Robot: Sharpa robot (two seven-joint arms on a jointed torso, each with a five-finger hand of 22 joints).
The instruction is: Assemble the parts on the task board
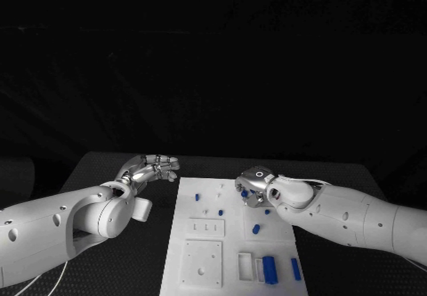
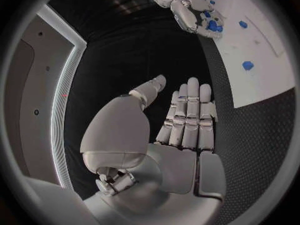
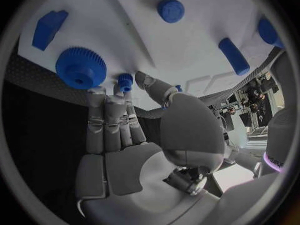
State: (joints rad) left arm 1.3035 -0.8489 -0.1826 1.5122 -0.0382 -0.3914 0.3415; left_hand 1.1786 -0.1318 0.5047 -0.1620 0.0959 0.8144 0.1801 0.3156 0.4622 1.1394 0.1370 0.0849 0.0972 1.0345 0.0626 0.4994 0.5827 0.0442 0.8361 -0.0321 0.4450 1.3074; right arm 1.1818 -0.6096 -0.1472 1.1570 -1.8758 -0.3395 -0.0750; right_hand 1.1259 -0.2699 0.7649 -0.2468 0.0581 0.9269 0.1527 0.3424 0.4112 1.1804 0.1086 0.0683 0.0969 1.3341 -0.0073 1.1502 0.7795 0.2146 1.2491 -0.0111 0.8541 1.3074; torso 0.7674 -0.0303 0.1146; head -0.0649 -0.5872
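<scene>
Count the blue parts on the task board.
7 parts: one near the left edge, one mid-board, one by the right hand, two just nearer, two at the near right corner. The hand may hide others.

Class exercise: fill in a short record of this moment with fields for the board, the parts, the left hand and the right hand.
board: white task board on the black table
parts: small blue pieces scattered on the board; a blue gear near the right hand's fingers
left hand: over the table beside the board, holding nothing
right hand: over the board; whether it pinches a small blue peg is unclear
</scene>
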